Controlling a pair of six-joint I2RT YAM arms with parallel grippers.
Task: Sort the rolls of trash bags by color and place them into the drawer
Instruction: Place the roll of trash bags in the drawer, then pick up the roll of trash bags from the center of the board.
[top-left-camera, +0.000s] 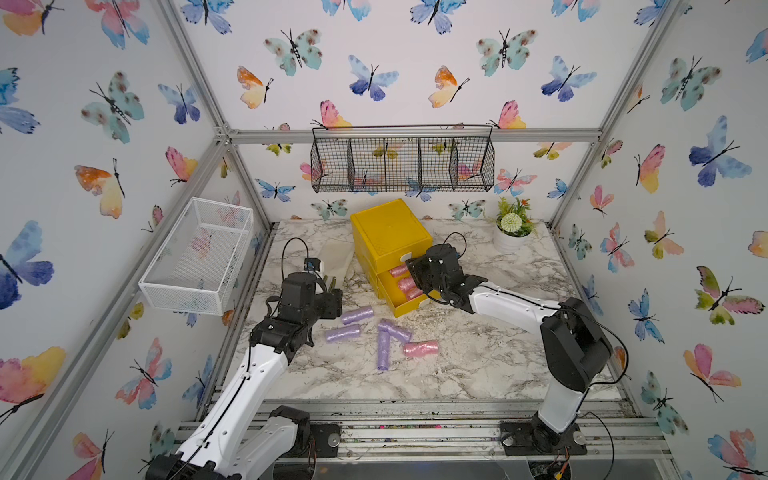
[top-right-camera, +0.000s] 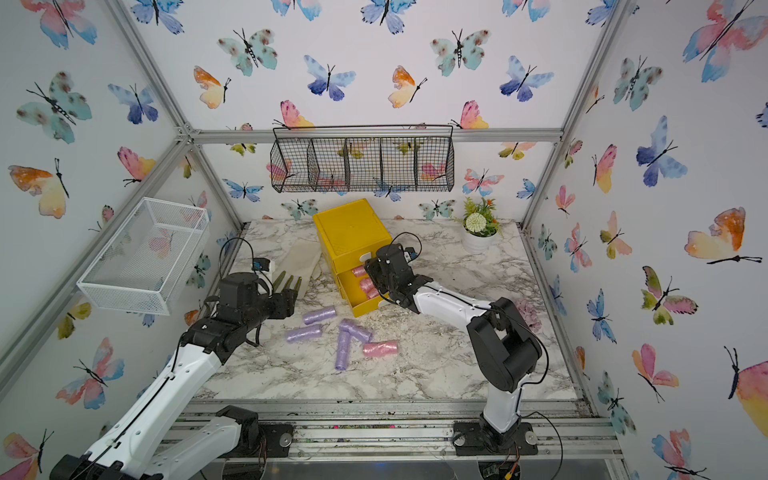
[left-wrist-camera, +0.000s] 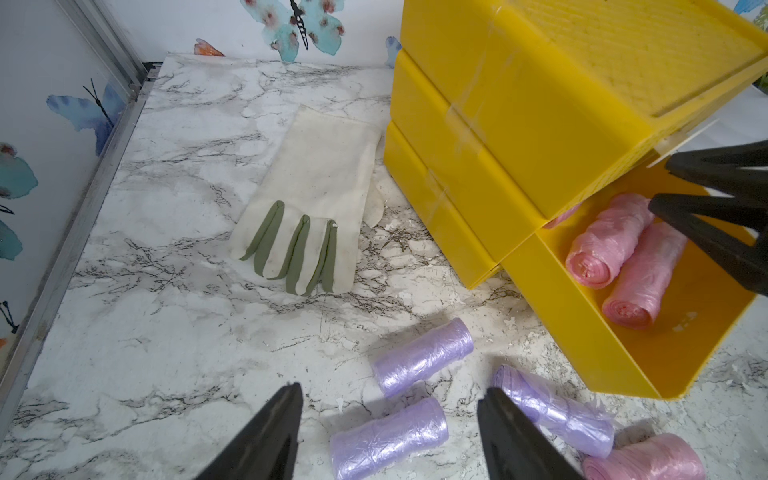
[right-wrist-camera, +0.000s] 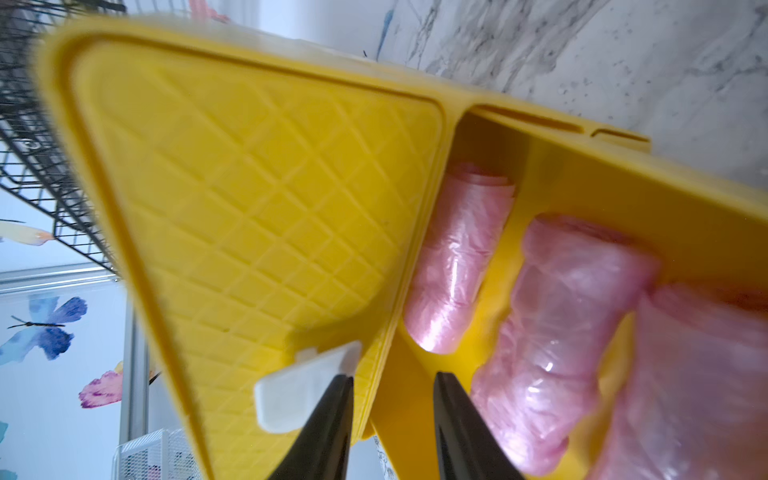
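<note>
On my marble table (top-left-camera: 478, 374) I see a yellow drawer unit (top-left-camera: 388, 232), a cream glove (left-wrist-camera: 316, 187), a potted plant (top-left-camera: 509, 243), four lilac rolls (top-left-camera: 357, 314) and one pink roll (top-left-camera: 420, 348) lying loose.

We are seeing crinkly, glossy plastic film on the lilac rolls (left-wrist-camera: 388, 440) lying below and around the jaws of the left gripper (left-wrist-camera: 390, 388), and the same shiny wrinkled film on the pink rolls (right-wrist-camera: 540, 353) beyond the jaws of the right gripper (right-wrist-camera: 394, 375). The yellow drawer unit (right-wrist-camera: 257, 208) beside those jaws is showing smooth hard plastic with an embossed diamond grid and a matt white plastic tab (right-wrist-camera: 299, 395), while ahead of the left jaws the glove (left-wrist-camera: 316, 187) is looking like matt woven cloth on a smooth, marble-printed tabletop (left-wrist-camera: 166, 332).
</note>
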